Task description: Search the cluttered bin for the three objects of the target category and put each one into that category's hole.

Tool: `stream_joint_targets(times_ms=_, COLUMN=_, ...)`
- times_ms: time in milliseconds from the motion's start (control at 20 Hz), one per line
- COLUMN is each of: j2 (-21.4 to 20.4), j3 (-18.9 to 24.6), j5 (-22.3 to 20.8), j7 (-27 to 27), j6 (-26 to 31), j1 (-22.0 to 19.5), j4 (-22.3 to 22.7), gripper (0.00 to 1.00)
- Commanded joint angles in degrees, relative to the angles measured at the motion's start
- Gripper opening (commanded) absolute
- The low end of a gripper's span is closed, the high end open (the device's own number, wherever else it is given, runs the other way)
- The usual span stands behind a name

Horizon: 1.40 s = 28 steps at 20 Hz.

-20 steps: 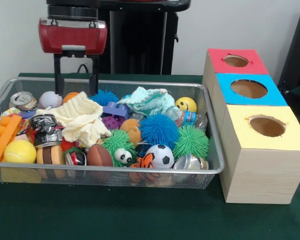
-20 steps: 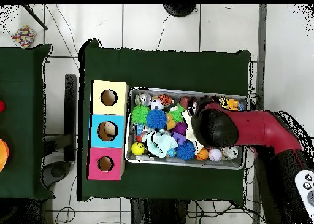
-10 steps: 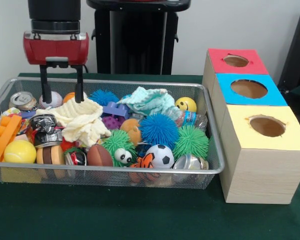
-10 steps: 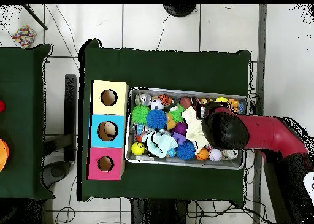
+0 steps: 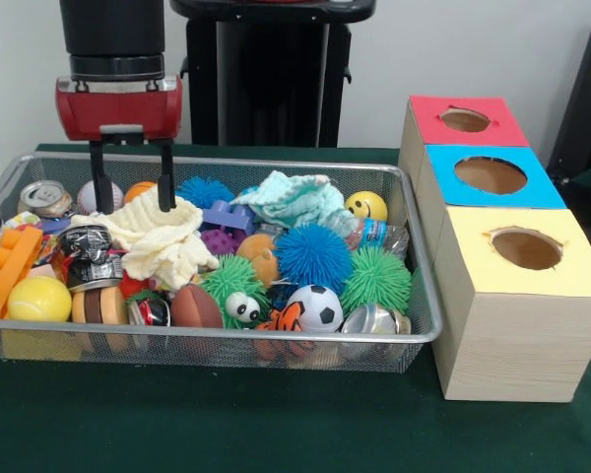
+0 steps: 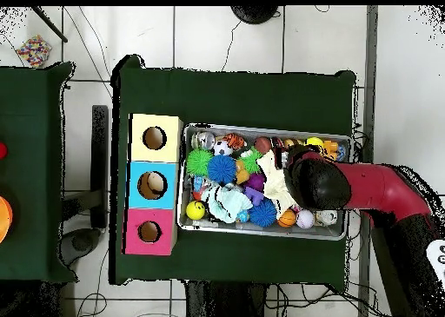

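My gripper [image 5: 133, 200] hangs open over the left back part of the wire bin [image 5: 217, 336]. Its two black fingers [image 5: 165, 182] hang in front of an orange ball [image 5: 138, 188], with their tips above a cream cloth [image 5: 163, 238]. A baseball [image 5: 87, 196] and a silver can [image 5: 45, 197] lie just left of them. Three boxes stand right of the bin, with a red [image 5: 466, 119], a blue [image 5: 491, 174] and a yellow hole top [image 5: 527, 248]. In the overhead view the arm [image 6: 317, 181] covers the gripper.
The bin also holds a teal cloth [image 5: 295, 197], a smiley ball [image 5: 366, 205], a blue spiky ball [image 5: 313, 254], a green spiky ball [image 5: 377, 278], a soccer ball [image 5: 320, 306], a yellow ball [image 5: 37, 298], an orange brick [image 5: 8, 268] and crushed cans. From above, the boxes [image 6: 151, 185] adjoin the bin's left end.
The gripper moved toward the picture's left, then came down a little, so its fingertips now hang above the cream cloth. It stays open and holds nothing.
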Motion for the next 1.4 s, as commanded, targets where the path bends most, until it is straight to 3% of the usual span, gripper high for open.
stream_joint_targets(times_ms=50, j2=1.9, j3=3.2, j5=-1.3, j7=-6.0, j6=2.7, j1=0.2, j4=-0.6, gripper=1.00)
stream_joint_targets(times_ms=1050, j2=4.4, j3=5.5, j5=-0.5, j7=-6.6, j6=2.9, j1=-1.3, j4=0.7, gripper=1.00)
stream_joint_targets(times_ms=1400, j2=3.6, j3=4.5, j5=-1.6, j7=-7.6, j6=5.7, j1=-0.1, j4=-0.4, gripper=1.00)
